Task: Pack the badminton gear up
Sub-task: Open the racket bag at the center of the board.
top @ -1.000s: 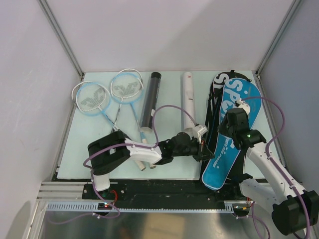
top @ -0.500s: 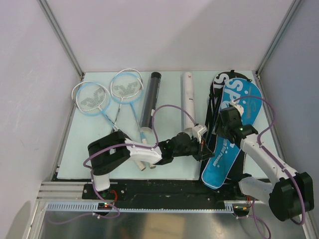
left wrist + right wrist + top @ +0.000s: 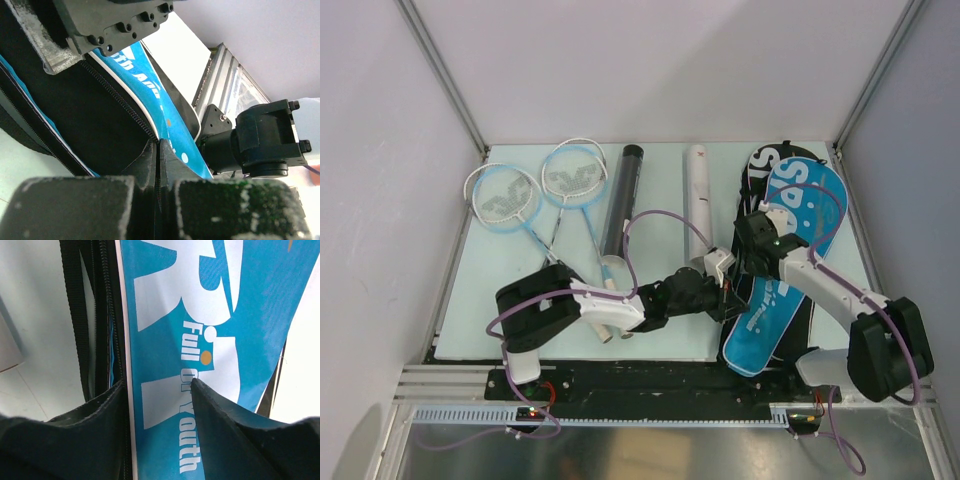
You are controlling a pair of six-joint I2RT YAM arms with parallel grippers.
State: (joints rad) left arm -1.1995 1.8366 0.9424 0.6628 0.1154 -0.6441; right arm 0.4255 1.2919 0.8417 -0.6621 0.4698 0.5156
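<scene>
Two rackets with pale-blue heads (image 3: 505,200) (image 3: 575,175) lie at the back left, their handles running under my left arm. A long black tube (image 3: 623,205) and a white tube (image 3: 697,195) lie side by side in the middle. The blue and black racket bag (image 3: 795,215) lies on the right. My left gripper (image 3: 728,300) is shut on the bag's zipper edge (image 3: 150,132), lifting it. My right gripper (image 3: 752,245) stands open over the blue flap (image 3: 210,300), one finger (image 3: 107,400) by the zipper, the other (image 3: 212,400) on the lettering.
The mat's front edge (image 3: 570,355) and the black rail lie just below my arms. Walls with metal frame posts (image 3: 445,75) close in the back and sides. The right arm's base motor (image 3: 265,140) shows beyond the bag.
My right gripper has opened and turned, moving down over the bag to its zipper side. The left gripper has kept its hold in place.
</scene>
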